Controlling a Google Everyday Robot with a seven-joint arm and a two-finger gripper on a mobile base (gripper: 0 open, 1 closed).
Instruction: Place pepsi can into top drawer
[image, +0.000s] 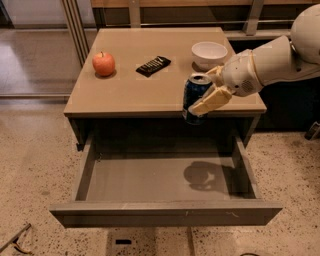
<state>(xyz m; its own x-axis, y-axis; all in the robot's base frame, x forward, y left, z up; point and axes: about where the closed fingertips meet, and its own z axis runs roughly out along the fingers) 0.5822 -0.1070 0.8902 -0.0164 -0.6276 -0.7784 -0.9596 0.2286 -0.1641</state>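
The pepsi can (195, 95), dark blue with a silver top, hangs in the air just past the front edge of the tan cabinet top, above the back right of the open top drawer (165, 212). My gripper (207, 96) reaches in from the right and is shut on the can, with one tan finger (210, 102) across its front. The can's shadow falls on the grey drawer floor to the right of the middle. The drawer is pulled fully out and holds nothing.
On the tan cabinet top (125, 90) sit a red apple (103, 63) at the left, a black flat object (153, 65) in the middle and a white bowl (209, 53) at the back right. Speckled floor surrounds the cabinet.
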